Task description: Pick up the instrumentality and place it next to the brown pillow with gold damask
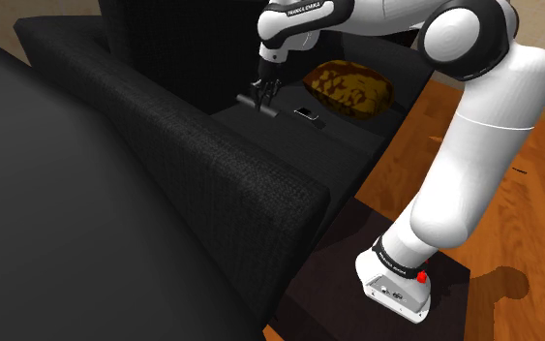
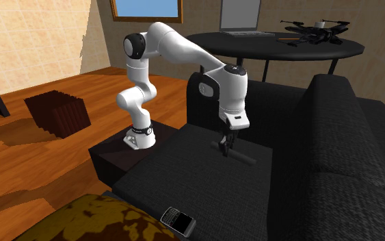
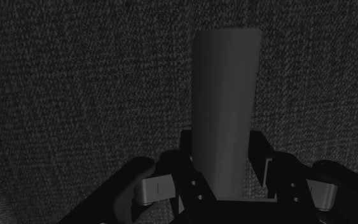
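A plain dark grey oblong bar [image 3: 225, 95], the instrumentality, lies along the black sofa seat [image 2: 184, 161]. My gripper [image 3: 223, 149] points straight down over one end of it, and its two black fingers [image 3: 259, 156] press against the bar's long sides. The same bar [image 2: 242, 155] sticks out from the gripper [image 2: 224, 145] towards the sofa back. I cannot tell whether it is lifted off the cushion. The brown pillow with gold pattern [image 1: 348, 86] rests at the far end of the seat, beyond the gripper [image 1: 261, 96]; it is also the pillow [image 2: 81, 220] at the near edge.
A small black phone [image 1: 307, 115] lies on the seat between the gripper and the pillow, the same phone [image 2: 178, 220]. The sofa back [image 1: 193, 145] runs alongside. A round black table [image 2: 280, 44] carries a laptop and a drone. A brown cube [image 2: 58, 113] stands on the wooden floor.
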